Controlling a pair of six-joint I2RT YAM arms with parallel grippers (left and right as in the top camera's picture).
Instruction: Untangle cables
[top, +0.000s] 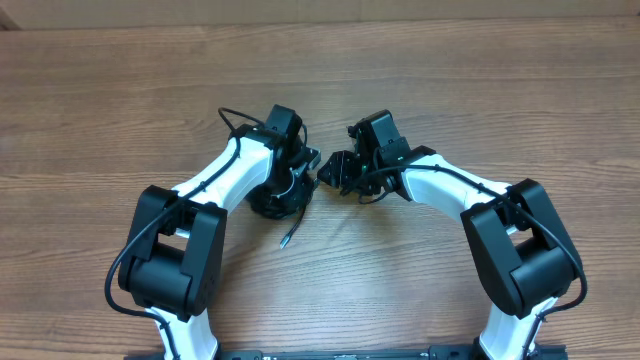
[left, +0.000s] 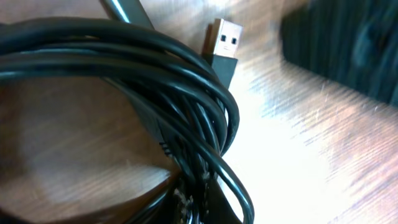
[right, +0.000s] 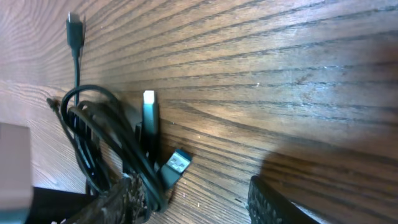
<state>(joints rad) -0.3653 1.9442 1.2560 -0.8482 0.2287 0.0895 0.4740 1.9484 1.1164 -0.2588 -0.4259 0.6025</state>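
Overhead view: left end effector (top: 305, 163), clamped shut on the coiled cables (top: 272, 203) at worktop (top: 100, 100) centre, anchors the bundle; right end effector (top: 335, 172), right beside it, half open and empty, presumably readies to draw a plug (left: 222, 40) free.

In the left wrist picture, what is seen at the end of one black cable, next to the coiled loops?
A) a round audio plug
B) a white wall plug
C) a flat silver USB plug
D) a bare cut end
C: a flat silver USB plug shows just beyond the looped black cables, against the wooden table.
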